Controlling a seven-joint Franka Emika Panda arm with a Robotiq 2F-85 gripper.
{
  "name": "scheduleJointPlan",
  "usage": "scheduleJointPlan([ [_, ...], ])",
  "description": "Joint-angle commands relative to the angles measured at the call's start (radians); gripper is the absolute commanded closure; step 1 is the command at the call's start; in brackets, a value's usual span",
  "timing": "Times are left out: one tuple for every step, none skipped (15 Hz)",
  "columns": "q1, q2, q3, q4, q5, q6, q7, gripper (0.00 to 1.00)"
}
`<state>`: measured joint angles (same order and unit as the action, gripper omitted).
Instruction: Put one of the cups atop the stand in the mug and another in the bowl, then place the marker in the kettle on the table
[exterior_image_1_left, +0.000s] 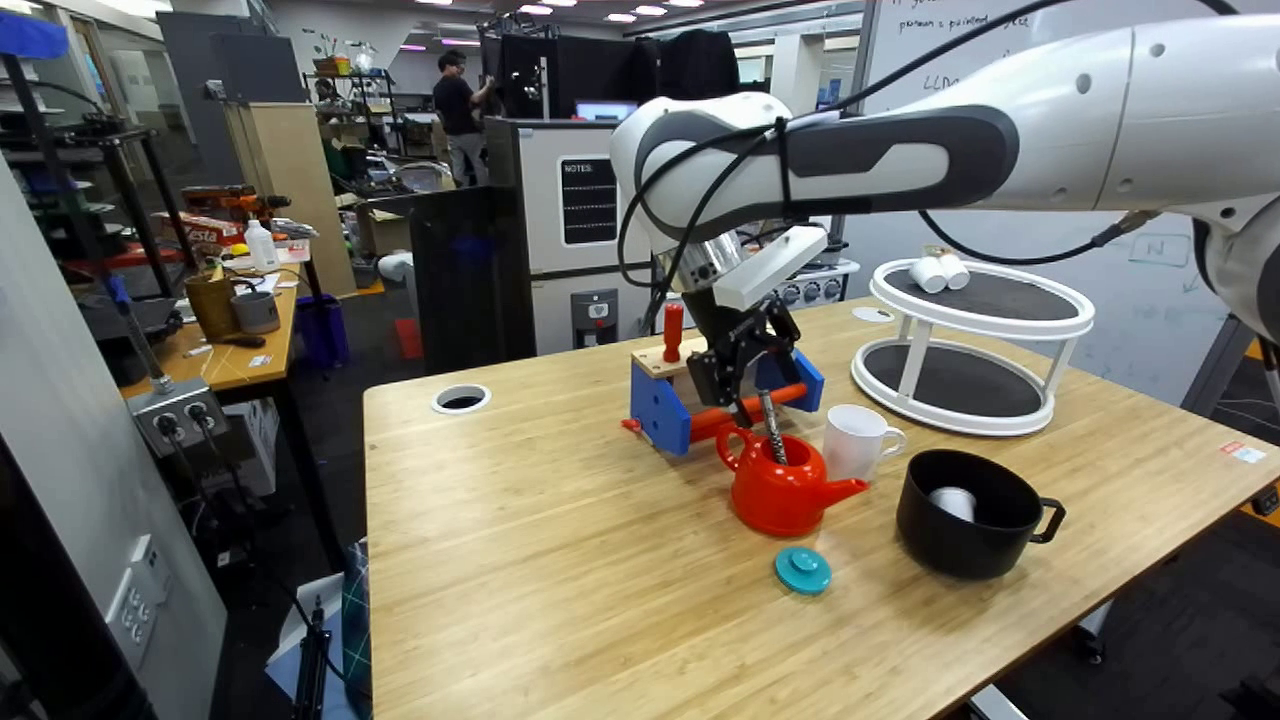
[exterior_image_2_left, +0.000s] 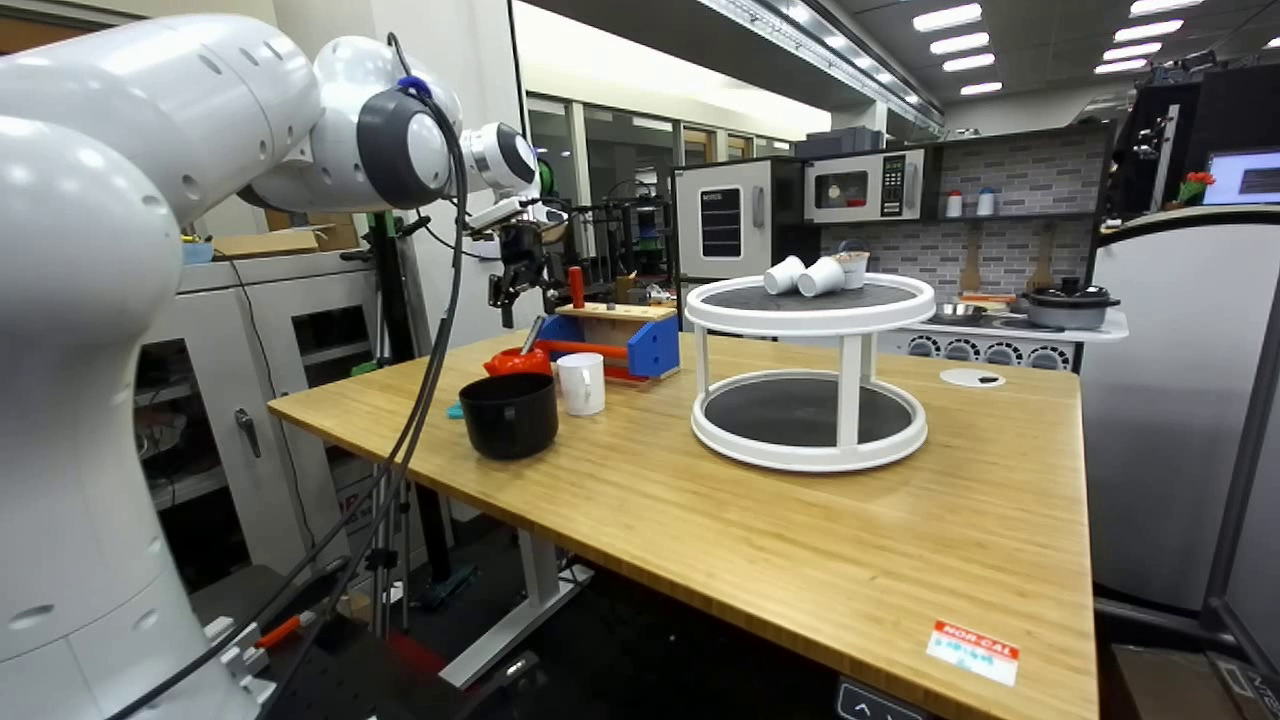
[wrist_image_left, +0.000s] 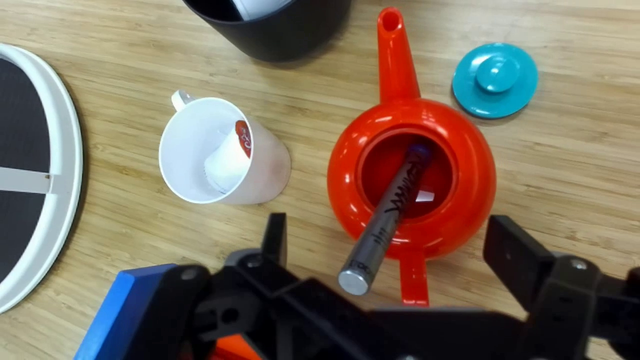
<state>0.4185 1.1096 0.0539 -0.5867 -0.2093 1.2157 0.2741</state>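
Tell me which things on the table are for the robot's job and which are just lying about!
For the job:
red kettle
marker leaning in the kettle
white mug, cup inside
black bowl, cup inside
round stand, cups on top

Just lying about:
teal lid
blue-sided rack
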Motion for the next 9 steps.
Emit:
scheduleJointPlan([
  [0.013, 0.031, -0.01, 0.054, -0.021, -0.031, -0.038, 0.0],
  [0.014, 0.033, -0.01, 0.054, -0.021, -0.031, -0.04, 0.0],
  [0.014, 0.034, -0.01, 0.054, -0.022, -0.031, -0.042, 0.0],
  [0.014, 0.035, -0.009, 0.054, -0.022, -0.031, -0.044, 0.09],
  [0.013, 0.035, -0.009, 0.053, -0.022, -0.031, -0.048, 0.21],
  [0.013, 0.036, -0.009, 0.053, -0.022, -0.031, -0.051, 0.33],
  [0.012, 0.036, -0.009, 0.053, -0.021, -0.031, -0.053, 0.39],
  [0.012, 0.036, -0.009, 0.053, -0.021, -0.031, -0.055, 0.47],
  [0.012, 0.036, -0.009, 0.052, -0.021, -0.031, -0.057, 0.55],
])
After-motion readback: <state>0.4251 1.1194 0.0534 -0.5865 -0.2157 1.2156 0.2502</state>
